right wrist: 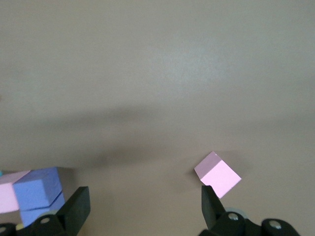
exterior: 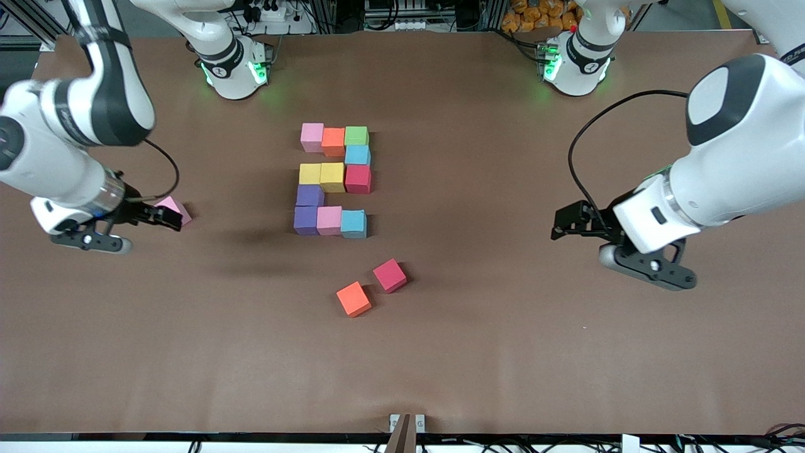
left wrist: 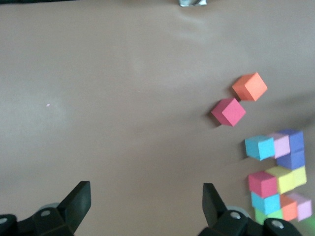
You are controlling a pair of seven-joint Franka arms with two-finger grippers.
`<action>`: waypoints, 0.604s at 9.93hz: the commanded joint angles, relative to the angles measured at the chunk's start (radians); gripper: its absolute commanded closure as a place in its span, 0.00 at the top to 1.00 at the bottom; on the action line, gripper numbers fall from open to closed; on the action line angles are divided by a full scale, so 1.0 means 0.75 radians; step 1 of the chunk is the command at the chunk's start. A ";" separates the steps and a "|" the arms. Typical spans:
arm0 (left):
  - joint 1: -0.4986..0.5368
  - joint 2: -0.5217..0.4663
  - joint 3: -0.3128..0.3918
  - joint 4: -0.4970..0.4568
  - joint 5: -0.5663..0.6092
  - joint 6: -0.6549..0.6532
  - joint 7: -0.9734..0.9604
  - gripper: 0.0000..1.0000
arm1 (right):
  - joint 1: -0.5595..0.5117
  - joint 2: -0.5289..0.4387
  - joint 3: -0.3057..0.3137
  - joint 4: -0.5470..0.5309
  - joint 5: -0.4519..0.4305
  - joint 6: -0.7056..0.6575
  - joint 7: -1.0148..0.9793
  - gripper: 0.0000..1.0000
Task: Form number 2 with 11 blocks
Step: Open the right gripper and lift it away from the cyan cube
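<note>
Eleven blocks stand touching as the number 2 (exterior: 333,178) in the middle of the table. Its rows, from the robots' side toward the camera, run pale pink, orange, green (exterior: 356,136); light blue; yellow, yellow, crimson (exterior: 358,178); purple; purple, pink, light blue (exterior: 353,223). My left gripper (exterior: 566,223) (left wrist: 145,189) hangs open and empty over bare table toward the left arm's end. Toward the right arm's end my right gripper (exterior: 166,217) (right wrist: 145,194) is open and empty, with a loose pink cube (exterior: 175,206) (right wrist: 218,174) beside one finger.
Two loose cubes lie nearer the camera than the digit: a deep pink-red one (exterior: 390,275) (left wrist: 229,111) and an orange one (exterior: 353,299) (left wrist: 250,86). A small metal clamp (exterior: 407,423) sits at the table's front edge.
</note>
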 commanded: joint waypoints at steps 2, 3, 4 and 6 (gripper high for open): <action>0.052 -0.079 -0.001 -0.039 -0.018 0.010 -0.085 1.00 | -0.021 -0.036 0.026 0.401 0.026 -0.375 -0.180 1.00; 0.050 -0.081 0.007 -0.039 -0.010 0.004 -0.083 1.00 | -0.033 -0.038 0.008 0.481 0.099 -0.475 -0.264 1.00; 0.044 -0.101 0.001 -0.041 0.057 0.004 -0.077 1.00 | -0.049 -0.038 0.002 0.545 0.112 -0.551 -0.313 1.00; 0.031 -0.109 -0.037 -0.041 0.244 0.004 -0.055 1.00 | -0.049 -0.038 -0.029 0.586 0.108 -0.605 -0.375 1.00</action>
